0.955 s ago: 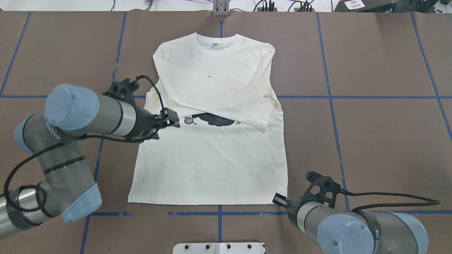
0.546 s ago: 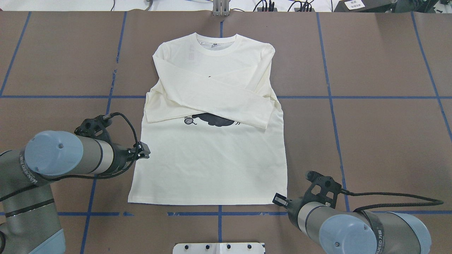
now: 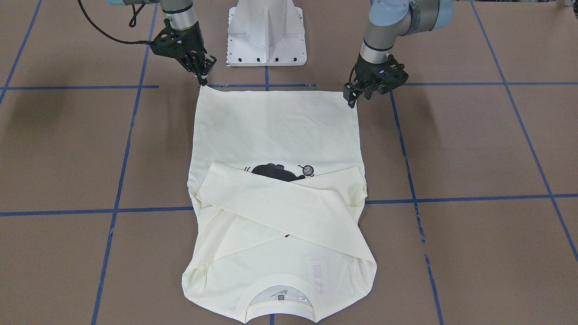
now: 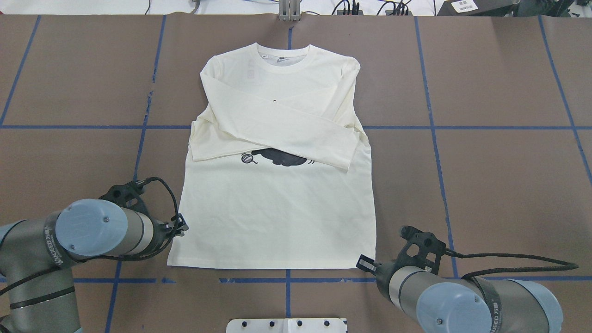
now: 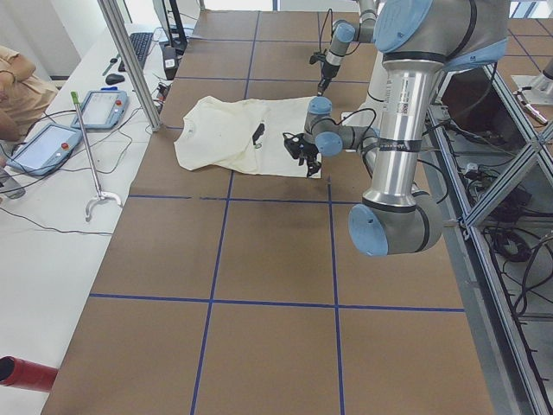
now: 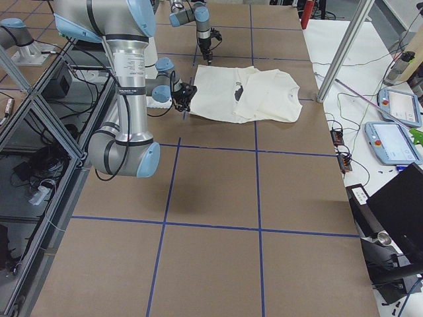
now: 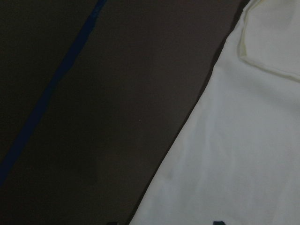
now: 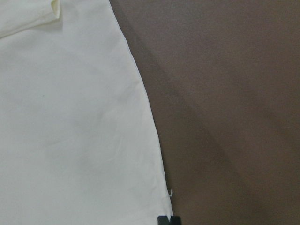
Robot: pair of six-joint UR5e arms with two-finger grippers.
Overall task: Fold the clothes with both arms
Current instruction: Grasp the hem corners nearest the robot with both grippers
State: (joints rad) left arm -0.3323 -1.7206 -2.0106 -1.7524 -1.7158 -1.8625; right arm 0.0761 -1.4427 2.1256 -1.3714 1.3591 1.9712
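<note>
The cream shirt [image 4: 277, 222] lies flat, print side up, collar at the far side, with both sleeves crossed over the chest above the black cat print [image 4: 280, 158]. My left gripper [image 4: 181, 226] hovers open at the shirt's left side edge, a little above the hem corner; the left wrist view shows its two tips apart over the cloth edge [image 7: 187, 140]. My right gripper [image 4: 366, 262] sits on the hem's right corner. Its tips [image 8: 168, 220] are together, with the cloth edge running into them. From across the table, the right gripper [image 3: 203, 79] and left gripper [image 3: 350, 97] flank the hem.
The white pedestal base [image 3: 266, 31] stands just behind the hem, between the arms. Blue tape lines grid the brown table [image 4: 485, 185]. On a side bench beyond the collar lie teach pendants [image 6: 396, 142], with a person's sleeve [image 5: 17, 86] nearby.
My left arm has drawn back from the sleeve cuff by the cat print, moving toward the robot along the shirt's left edge to near the hem corner. The right arm stayed put.
</note>
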